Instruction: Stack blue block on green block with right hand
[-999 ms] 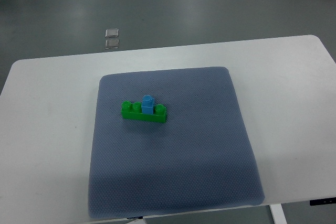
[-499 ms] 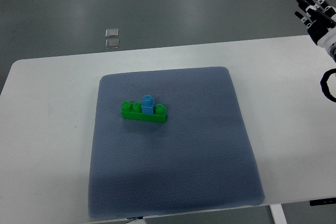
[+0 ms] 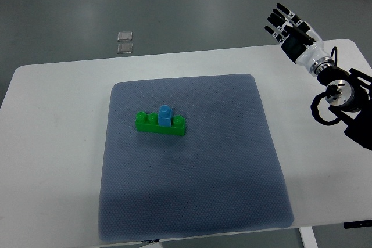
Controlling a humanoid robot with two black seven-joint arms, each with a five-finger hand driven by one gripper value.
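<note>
Blue block (image 3: 165,115) on studded green block (image 3: 161,124), dimpled grey mat (image 3: 192,201), right hand (image 3: 288,28) fingers spread, empty

No text, label, brand, number or sign can be read anywhere in the top view — not on the blue block (image 3: 165,115), the green block (image 3: 161,124), the grey mat (image 3: 192,161) or the white bench (image 3: 52,143). The right hand (image 3: 289,27) and its arm carry no legible marking either — only plain black and white surfaces.
</note>
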